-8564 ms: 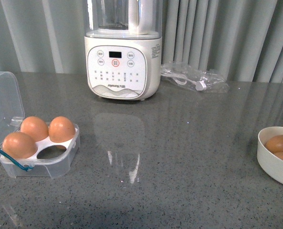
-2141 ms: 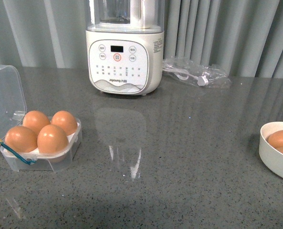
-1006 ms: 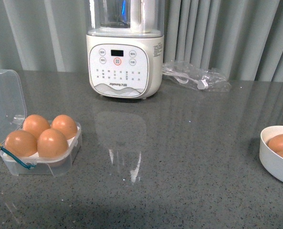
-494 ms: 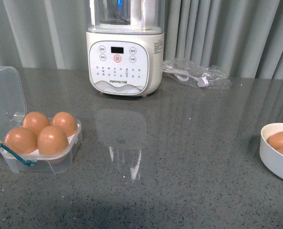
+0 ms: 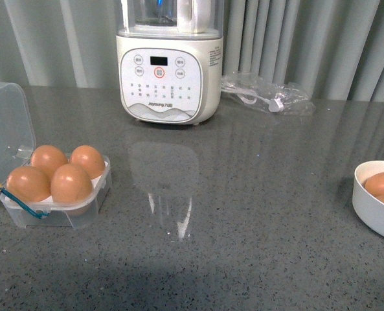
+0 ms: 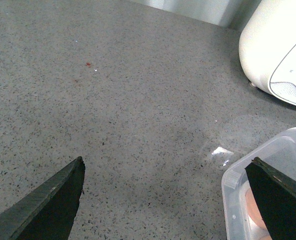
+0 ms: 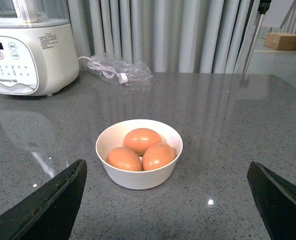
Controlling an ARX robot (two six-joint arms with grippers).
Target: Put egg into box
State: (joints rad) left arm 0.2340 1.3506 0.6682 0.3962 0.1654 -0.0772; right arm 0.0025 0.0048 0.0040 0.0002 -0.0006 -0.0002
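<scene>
The clear box (image 5: 91, 206) sits at the table's left with its lid (image 5: 7, 129) open and all its cells filled with orange-brown eggs; the nearest egg (image 5: 71, 184) is in the front right cell. Yellow and teal cords hang at its left corner. My left gripper (image 6: 167, 167) is open and empty above bare table, with the box's corner (image 6: 252, 175) by one finger. My right gripper (image 7: 166, 170) is open and empty, facing the white bowl (image 7: 136, 177) that holds three eggs (image 7: 142, 140). No arm shows in the front view.
A white blender (image 5: 169, 65) stands at the back centre. A clear bag with a white cable (image 5: 269, 96) lies to its right. The white bowl (image 5: 373, 210) sits at the right edge. Grey curtains hang behind the table.
A fourth egg has appeared in the box's front right cell since the earliest frame. In the last second only the camera view shifts slightly.
</scene>
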